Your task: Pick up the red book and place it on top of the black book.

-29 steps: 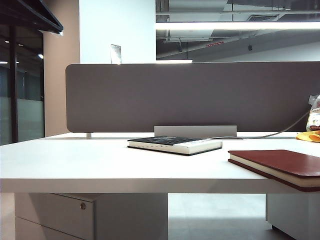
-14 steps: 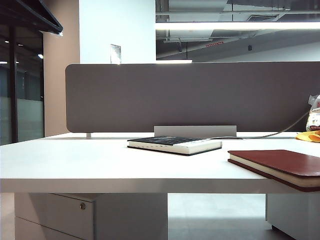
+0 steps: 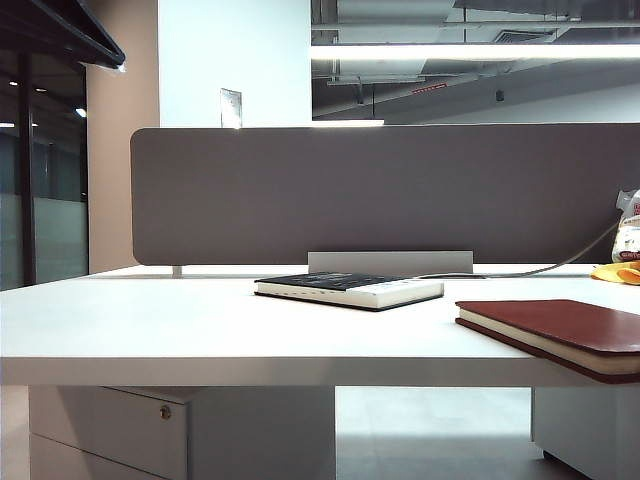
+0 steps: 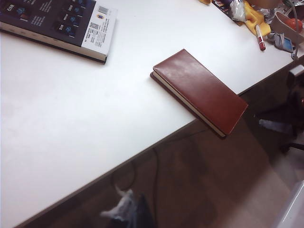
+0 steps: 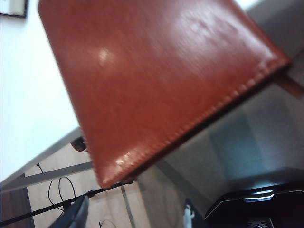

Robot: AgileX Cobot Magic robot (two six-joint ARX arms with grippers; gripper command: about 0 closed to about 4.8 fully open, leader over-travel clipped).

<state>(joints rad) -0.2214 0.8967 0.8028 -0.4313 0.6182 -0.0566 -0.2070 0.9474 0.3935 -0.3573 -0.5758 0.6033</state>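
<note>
Red book [image 4: 199,90] overhangs the table [image 4: 71,142] edge, well apart from the black book [image 4: 57,23]. The left gripper shows in the exterior view, shut; right reads wide open, close above the cover. I'd pinch the overhanging end, jaws straddling its thickness, squarely.

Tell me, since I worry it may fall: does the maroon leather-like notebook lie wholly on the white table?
No. The maroon leather-like notebook lies flat and closed, one end overhanging the white table's edge.
</note>
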